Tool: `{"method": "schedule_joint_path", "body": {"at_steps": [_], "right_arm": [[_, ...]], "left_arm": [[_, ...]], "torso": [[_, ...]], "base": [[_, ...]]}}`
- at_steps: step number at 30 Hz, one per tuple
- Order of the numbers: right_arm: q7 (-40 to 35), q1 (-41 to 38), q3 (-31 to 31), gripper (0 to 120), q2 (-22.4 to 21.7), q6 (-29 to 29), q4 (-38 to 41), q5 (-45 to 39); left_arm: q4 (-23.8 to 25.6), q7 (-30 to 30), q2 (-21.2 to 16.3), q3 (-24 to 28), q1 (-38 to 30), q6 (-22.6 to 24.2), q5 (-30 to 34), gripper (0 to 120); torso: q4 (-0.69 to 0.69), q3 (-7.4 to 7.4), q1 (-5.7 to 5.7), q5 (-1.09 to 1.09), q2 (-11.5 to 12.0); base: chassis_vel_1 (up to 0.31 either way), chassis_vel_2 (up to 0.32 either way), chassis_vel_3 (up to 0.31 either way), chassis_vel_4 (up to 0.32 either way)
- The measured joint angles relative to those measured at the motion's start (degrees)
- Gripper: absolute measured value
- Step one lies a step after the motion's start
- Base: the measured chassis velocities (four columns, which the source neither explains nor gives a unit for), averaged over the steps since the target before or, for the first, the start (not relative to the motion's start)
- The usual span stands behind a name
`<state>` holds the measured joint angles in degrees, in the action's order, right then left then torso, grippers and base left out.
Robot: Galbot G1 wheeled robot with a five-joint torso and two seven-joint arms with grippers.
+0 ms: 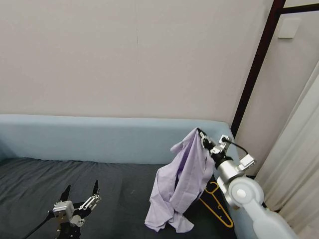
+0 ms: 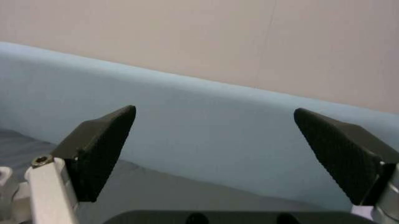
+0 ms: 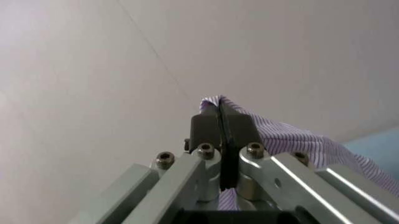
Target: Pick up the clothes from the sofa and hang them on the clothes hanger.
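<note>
Right claw (image 1: 200, 133), in the head view, pinches the top of the lilac shirt (image 1: 183, 184), which hangs below it over the sofa (image 1: 99, 139). An orange hanger (image 1: 218, 203) lies beneath. Left claw (image 1: 82, 188) hovers low, spread. Left wrist view: the left claw gapes before the sofa's back. Right wrist view: the right claw is pressed together on striped cloth.

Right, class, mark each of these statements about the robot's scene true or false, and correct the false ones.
1. The right gripper is shut on the purple shirt. True.
2. The left gripper holds the orange hanger. False: it is open and empty above the dark seat.
3. The purple shirt hangs on the orange hanger. False: it hangs from the right gripper; the hanger lies on the seat.
4. The sofa has a light blue back. True.
</note>
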<state>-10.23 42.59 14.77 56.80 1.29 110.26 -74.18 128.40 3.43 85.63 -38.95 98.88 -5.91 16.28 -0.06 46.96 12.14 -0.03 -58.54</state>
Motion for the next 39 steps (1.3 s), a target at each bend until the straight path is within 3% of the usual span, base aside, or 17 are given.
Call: {"method": "schedule_joint_path", "body": {"at_steps": [7,12,18,22,26,28,33,38,39], "right_arm": [[-12.4,-7.2,3.1,0,-7.4,7.6,8.4,-7.9],[-16.1,-9.9,5.2,0,-12.3,11.4,14.0,-11.4],[-19.5,-12.4,7.2,0,-14.7,15.7,18.1,-15.7],[-20.6,-12.7,5.2,0,-15.2,19.6,19.5,-15.4],[-20.2,-9.4,-1.1,0,-13.1,22.2,17.7,-9.8],[-20.2,-9.4,-1.1,0,-13.1,22.2,17.7,-9.8],[-18.7,-6.1,-7.2,0,-8.6,23.0,12.8,-2.5],[-13.9,0.0,-21.1,0,4.9,21.1,-6.2,16.7],[-13.9,0.0,-21.1,0,4.9,21.1,-6.2,16.7]], "left_arm": [[-0.9,0.1,-0.2,0.5,-1.2,0.2,0.3,100],[-1.6,0.1,-0.6,0.9,-2.0,0.4,0.5,100],[-2.1,0.1,-1.1,0.8,-2.4,0.5,1.2,100],[-2.4,0.1,-1.3,0.7,-2.5,0.6,1.5,100],[-2.4,0.3,-1.4,0.4,-2.3,0.6,1.6,100],[-2.4,0.3,-1.4,0.3,-2.3,0.6,1.6,100],[-2.3,0.6,-1.5,-0.2,-2.1,0.6,1.7,100],[-1.5,1.0,-1.2,-1.2,-1.2,0.6,1.7,100],[-1.5,1.0,-1.2,-1.2,-1.2,0.6,1.7,100]], "torso": [[-0.02,0.00,0.00,0.00,0.0],[-0.01,0.00,0.00,0.00,0.0],[-0.01,-0.01,-0.01,0.00,0.0],[-0.01,-0.01,-0.02,-0.02,0.0],[-0.01,-0.01,-0.01,-0.02,0.0],[-0.01,-0.01,-0.01,-0.02,0.0],[0.00,0.00,-0.01,0.00,0.0],[0.00,-0.01,-0.01,-0.02,0.0],[0.00,-0.01,-0.01,-0.02,0.0]], "base": [[0.000,0.000,0.000,0.000],[0.000,0.000,0.000,0.000],[0.000,0.000,0.000,0.000],[0.000,0.000,0.000,0.000],[0.000,0.000,0.000,0.000],[0.000,0.000,0.000,0.000],[0.000,0.000,0.000,0.000],[0.000,0.000,0.000,0.000],[0.000,0.000,0.000,0.000]]}}
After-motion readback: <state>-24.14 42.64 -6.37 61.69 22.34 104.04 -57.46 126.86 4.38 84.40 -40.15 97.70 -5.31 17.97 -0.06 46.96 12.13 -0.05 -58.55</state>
